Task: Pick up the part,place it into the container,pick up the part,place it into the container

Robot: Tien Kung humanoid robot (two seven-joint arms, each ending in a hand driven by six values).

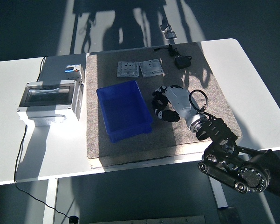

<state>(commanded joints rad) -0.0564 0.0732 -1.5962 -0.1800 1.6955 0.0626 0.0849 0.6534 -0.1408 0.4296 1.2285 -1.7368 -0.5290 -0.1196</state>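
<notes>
Head view: right robot hand (165, 105) palm-down over mat (214, 107), fingers curled, empty.

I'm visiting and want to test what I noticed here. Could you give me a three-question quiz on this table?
1. True or false: the blue bin already holds a part.
2. How many grey square parts lie beyond the bin? A) one B) two C) four
3. Fill in: the right hand is to the ___ of the bin in the picture.

Key: 1 false, the bin looks empty; 2 B; 3 right.
</notes>
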